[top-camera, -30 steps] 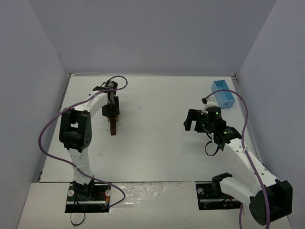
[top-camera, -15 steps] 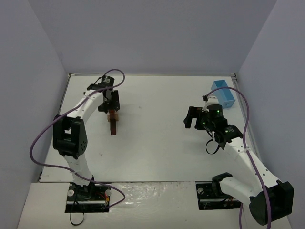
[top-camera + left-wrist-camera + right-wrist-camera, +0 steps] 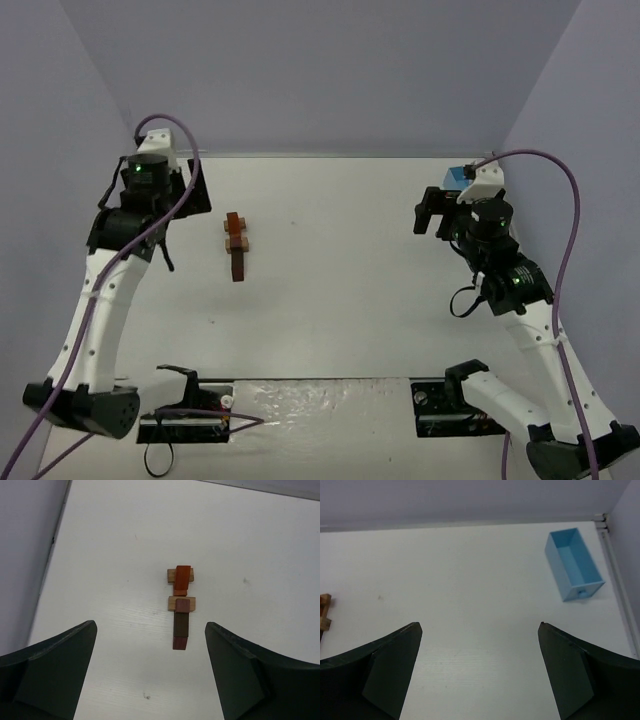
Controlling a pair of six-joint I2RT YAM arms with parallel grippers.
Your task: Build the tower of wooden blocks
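The wood block tower (image 3: 237,248) stands alone on the white table, left of centre. It is a narrow stack of tan, reddish-brown and dark brown wood blocks. In the left wrist view the tower (image 3: 181,607) lies ahead of my left gripper (image 3: 150,625), well beyond the fingertips, and the jaws are wide open with nothing between them. My left gripper (image 3: 192,190) hangs raised, up and to the left of the stack. My right gripper (image 3: 432,212) is raised at the far right, and in its wrist view the right gripper (image 3: 480,625) is open and empty over bare table. Tan blocks (image 3: 325,611) show at that view's left edge.
A light blue rectangular box (image 3: 572,562) sits open at the back right corner near the table's edge rail; from above the box (image 3: 460,177) is mostly hidden behind the right arm. Grey walls close in the table on the left, back and right.
My left gripper has opened, let go of the tower's top and pulled up and away to the left. The right arm has risen and drawn back to the right.
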